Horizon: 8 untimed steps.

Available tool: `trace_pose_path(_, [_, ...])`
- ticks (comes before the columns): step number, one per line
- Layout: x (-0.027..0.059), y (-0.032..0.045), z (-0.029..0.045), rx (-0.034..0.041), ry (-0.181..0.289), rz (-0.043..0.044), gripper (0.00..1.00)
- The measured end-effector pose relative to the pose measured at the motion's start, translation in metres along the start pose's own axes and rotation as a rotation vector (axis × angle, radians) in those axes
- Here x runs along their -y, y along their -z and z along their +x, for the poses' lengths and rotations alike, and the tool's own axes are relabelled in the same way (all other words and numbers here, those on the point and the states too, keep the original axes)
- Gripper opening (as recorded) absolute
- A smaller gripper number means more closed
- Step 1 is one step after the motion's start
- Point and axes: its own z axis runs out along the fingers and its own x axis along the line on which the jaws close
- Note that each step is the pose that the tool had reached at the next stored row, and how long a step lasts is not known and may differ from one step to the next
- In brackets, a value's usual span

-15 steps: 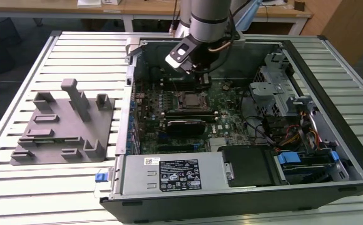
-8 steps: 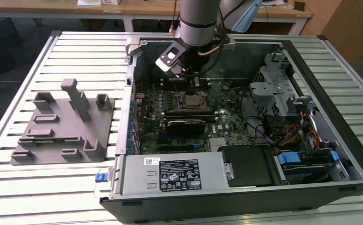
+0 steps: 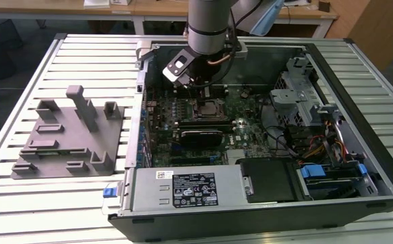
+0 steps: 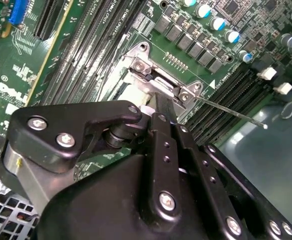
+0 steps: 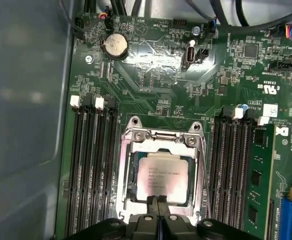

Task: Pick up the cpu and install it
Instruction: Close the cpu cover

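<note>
Slatted metal counter, desks beyond. One open computer case, one grey fixture at the exterior view's left. One cpu flat in its socket, end effector pinched narrow at its edge.

1. On the tabletop the fixture lies at the exterior view's left, the case just beside it, at the right.
2. The board lies in the case.
3. The cpu sits in the socket on the board.
</note>
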Motion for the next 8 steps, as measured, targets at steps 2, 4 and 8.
trace_pose_path(2, [0.0000, -0.0027, 0.0000, 0.0001, 0.000, 0.0001, 0.11])
trace_pose_path(4, [0.0001, -0.0057, 0.0000, 0.0000, 0.000, 0.0000, 0.11])
trace_pose_path(8, [0.0002, -0.0112, -0.0001, 0.0008, 0.000, 0.0006, 0.11])
